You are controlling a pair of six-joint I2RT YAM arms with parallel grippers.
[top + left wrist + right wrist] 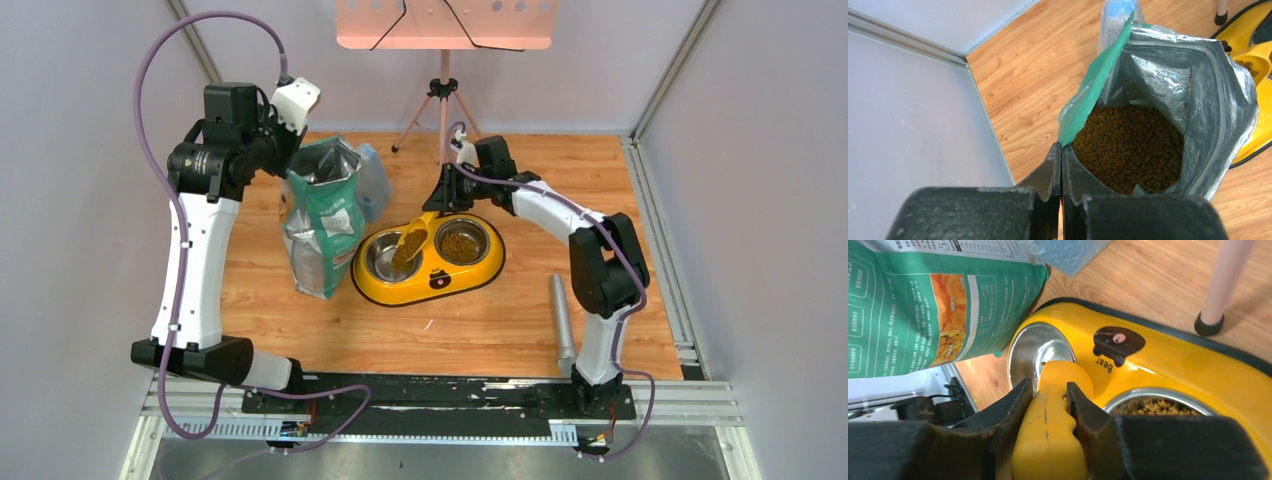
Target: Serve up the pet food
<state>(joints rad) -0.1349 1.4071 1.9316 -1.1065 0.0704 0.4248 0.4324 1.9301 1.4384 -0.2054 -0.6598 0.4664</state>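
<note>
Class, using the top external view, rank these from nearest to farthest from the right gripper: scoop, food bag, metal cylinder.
1. The scoop, clamped in the right gripper itself.
2. The food bag, to its left.
3. The metal cylinder, lying front right.

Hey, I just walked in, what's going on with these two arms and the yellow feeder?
They're serving pet food. The left hand is pinched shut on the rim of the open bag, which stands upright with kibble inside. The right hand grips the yellow scoop, loaded with kibble, over the left steel bowl of the feeder; that bowl looks empty. The right bowl already has kibble in it.
</note>
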